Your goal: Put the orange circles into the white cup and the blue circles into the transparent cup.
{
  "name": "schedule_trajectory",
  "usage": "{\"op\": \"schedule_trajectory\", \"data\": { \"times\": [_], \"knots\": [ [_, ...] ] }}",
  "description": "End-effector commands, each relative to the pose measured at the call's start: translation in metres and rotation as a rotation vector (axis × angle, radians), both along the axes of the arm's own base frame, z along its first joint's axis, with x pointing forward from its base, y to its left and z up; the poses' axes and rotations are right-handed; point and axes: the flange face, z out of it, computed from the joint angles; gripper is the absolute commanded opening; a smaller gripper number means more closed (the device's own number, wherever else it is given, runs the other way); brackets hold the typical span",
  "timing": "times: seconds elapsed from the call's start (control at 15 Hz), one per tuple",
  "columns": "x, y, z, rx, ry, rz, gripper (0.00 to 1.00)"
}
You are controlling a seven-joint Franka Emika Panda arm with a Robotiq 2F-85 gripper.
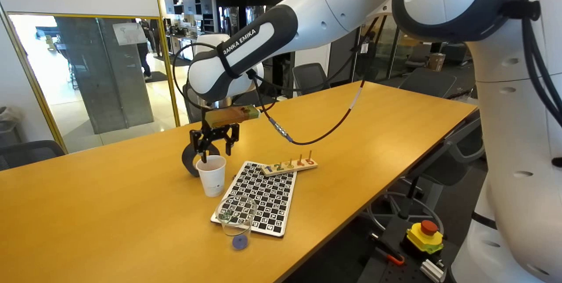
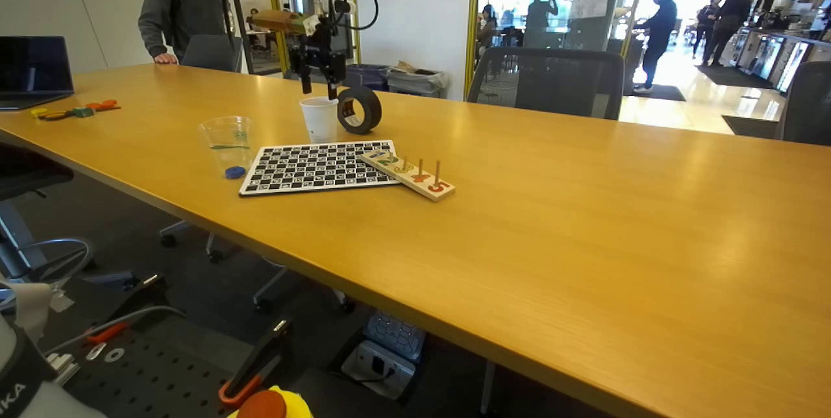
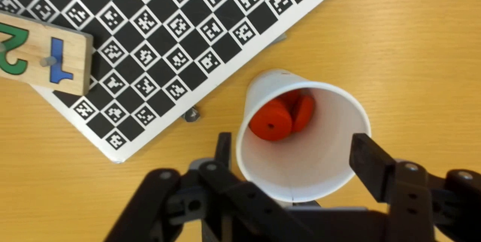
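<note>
My gripper (image 3: 292, 142) is open above the mouth of the white cup (image 3: 319, 155), with nothing held between its fingers. Seen from the wrist, one finger overlaps the cup's rim; whether they touch I cannot tell. Several orange circles (image 3: 271, 120) rest inside, on the bottom of this cup. Both exterior views show the white cup (image 1: 212, 179) upright on the table under the gripper (image 1: 216, 154). Nearer the table edge stands the transparent cup (image 2: 217, 143), with a blue circle (image 2: 234, 172) visible at its base. More blue ones beneath it cannot be made out.
A dark tape roll (image 2: 371, 110) stands on edge close beside the white cup. The checkered board (image 1: 263, 195) lies between the cups, and a wooden peg board (image 1: 290, 167) with numbers overlaps its corner. A laptop (image 2: 32, 71) and coloured tools (image 2: 81, 111) are farther off.
</note>
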Motion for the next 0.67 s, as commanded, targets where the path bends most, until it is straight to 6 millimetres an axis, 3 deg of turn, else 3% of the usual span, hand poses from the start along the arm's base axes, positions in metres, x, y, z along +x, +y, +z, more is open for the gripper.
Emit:
{"op": "schedule_trajectory", "data": {
  "times": [0.0,0.6],
  "knots": [
    [-0.045,-0.013,0.038,-0.051,0.016,-0.018,1.0],
    [-0.188,-0.038,0.096,-0.084,-0.01,-0.019,1.0]
  ]
}}
